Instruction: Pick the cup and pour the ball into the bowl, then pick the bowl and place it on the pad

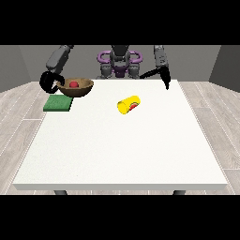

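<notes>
Pouring complete: ball [73, 85] in bowl [85, 88], whose rim the curled fingers of the hand at the view's left [49, 81] pinch above the pad [58, 103]; placement remains.

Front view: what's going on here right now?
The hand at the view's left is curled on the rim of the brown wooden bowl, which sits just above the green square pad at the white table's far left. A red ball lies inside the bowl. The yellow cup lies on its side mid-table, with a red picture showing on its outside. The hand at the view's right hangs clear of everything, fingers pointing down.
</notes>
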### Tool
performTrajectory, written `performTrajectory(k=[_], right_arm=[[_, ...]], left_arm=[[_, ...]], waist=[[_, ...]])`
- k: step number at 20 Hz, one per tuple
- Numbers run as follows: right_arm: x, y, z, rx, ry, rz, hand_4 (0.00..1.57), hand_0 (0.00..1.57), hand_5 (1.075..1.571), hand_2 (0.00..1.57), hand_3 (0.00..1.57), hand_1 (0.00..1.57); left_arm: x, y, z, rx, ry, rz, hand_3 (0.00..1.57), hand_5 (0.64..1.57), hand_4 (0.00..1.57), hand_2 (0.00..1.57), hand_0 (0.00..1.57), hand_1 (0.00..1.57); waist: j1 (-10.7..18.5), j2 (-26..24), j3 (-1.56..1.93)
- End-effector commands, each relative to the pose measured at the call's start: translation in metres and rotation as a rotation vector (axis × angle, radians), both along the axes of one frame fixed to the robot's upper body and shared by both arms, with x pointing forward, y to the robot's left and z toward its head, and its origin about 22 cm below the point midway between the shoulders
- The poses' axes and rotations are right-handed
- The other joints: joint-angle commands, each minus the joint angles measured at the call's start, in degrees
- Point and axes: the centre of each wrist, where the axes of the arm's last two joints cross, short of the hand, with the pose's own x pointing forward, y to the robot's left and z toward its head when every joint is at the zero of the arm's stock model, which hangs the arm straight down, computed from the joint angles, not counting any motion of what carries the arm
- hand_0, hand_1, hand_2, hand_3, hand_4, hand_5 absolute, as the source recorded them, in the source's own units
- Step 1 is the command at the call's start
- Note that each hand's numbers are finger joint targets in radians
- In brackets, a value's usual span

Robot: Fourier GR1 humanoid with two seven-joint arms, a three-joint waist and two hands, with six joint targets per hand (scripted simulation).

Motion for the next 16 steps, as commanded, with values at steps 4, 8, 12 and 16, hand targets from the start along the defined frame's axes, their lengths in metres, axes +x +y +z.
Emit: performTrajectory(k=[4,8,12,16], right_arm=[[-0.021,-0.07,0.026,0.043,-0.156,-0.085,1.03,1.57,1.562,1.57,1.37,1.57],[-0.036,-0.09,0.028,-0.042,-0.221,-0.075,1.01,1.57,1.567,1.57,1.19,1.57],[-0.045,-0.119,0.055,-0.092,-0.319,-0.097,1.05,1.57,1.567,1.57,0.0,1.57],[-0.039,-0.118,0.062,-0.108,-0.339,-0.099,1.04,1.57,1.569,1.57,0.0,1.57]], left_arm=[[0.003,-0.057,0.044,0.03,-0.194,-0.055,0.0,1.565,0.0,0.0,0.0,0.0],[0.004,-0.05,0.061,0.044,-0.267,-0.033,0.0,1.565,0.0,0.0,0.0,0.0],[-0.006,-0.038,0.079,0.05,-0.356,-0.062,0.0,1.564,0.0,0.0,0.0,0.0],[-0.019,-0.059,0.104,0.04,-0.39,-0.042,0.0,1.564,0.0,0.0,0.0,0.0]], waist=[[3.83,10.33,0.09],[2.33,14.86,0.09],[3.54,19.5,0.1],[2.97,20.8,0.15]])
